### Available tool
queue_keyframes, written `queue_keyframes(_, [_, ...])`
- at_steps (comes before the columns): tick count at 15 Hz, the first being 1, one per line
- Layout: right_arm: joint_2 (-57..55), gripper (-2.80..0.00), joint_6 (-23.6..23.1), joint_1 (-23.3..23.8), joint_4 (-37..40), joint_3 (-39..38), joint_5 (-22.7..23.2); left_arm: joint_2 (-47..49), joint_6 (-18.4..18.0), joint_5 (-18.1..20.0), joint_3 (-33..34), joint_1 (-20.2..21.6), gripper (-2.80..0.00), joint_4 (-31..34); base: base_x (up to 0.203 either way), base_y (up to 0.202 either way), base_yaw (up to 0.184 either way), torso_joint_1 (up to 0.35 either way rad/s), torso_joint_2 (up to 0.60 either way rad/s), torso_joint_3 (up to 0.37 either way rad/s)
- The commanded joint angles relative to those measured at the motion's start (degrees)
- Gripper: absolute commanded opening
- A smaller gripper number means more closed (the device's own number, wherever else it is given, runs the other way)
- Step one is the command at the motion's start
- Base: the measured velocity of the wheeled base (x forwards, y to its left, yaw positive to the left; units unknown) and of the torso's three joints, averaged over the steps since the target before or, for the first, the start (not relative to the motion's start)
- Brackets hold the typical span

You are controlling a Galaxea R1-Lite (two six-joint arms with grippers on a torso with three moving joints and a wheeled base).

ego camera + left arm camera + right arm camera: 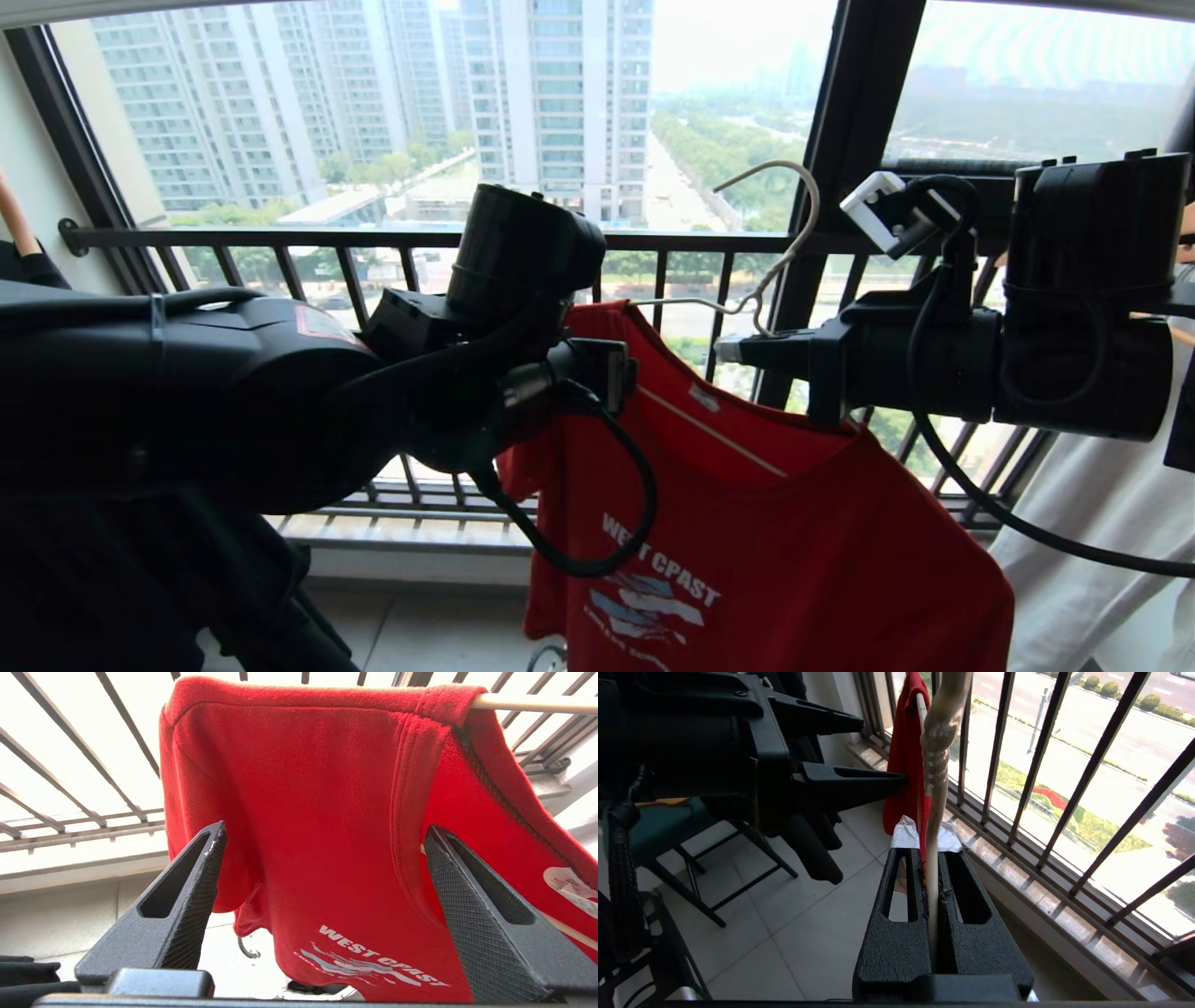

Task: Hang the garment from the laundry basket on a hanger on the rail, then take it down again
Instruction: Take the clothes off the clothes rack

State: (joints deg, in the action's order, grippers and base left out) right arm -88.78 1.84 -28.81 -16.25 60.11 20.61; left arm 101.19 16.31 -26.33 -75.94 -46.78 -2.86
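The red garment (766,523) with white "WEST COAST" lettering hangs off the floor on the thin cream hanger (794,201). My right gripper (733,350) is shut on the hanger's neck just under its hook; in the right wrist view the cream wire (934,812) runs between the closed fingers of that gripper (927,835). My left gripper (324,829) stands open at the shirt's left shoulder (299,788), with its fingers apart on either side of the cloth and nothing pinched. A thin curved rim (546,656) under the hem may be the laundry basket. The rail is out of view.
The black window railing (373,238) runs close behind the shirt. A pale garment (1102,523) hangs at the right. A folding chair with a teal seat (668,826) stands on the tiled floor behind my left arm. Dark cloth (23,970) lies low at the left.
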Motion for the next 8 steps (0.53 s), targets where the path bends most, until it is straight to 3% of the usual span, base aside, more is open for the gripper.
queue_keyframes(1, [0.72,-2.8,0.0,-0.9,0.07,-0.21,0.13,0.33,0.38,-0.4,-0.61,0.02,0.0,-0.04,0.0,0.0,0.0,0.0,0.0,0.0])
queue_keyframes(8, [2.03,-2.8,-0.08,-2.66,0.16,-0.96,0.13,1.03,0.48,-1.48,-1.17,0.19,0.0,-0.12,0.0,0.0,0.0,0.0,0.0,0.0])
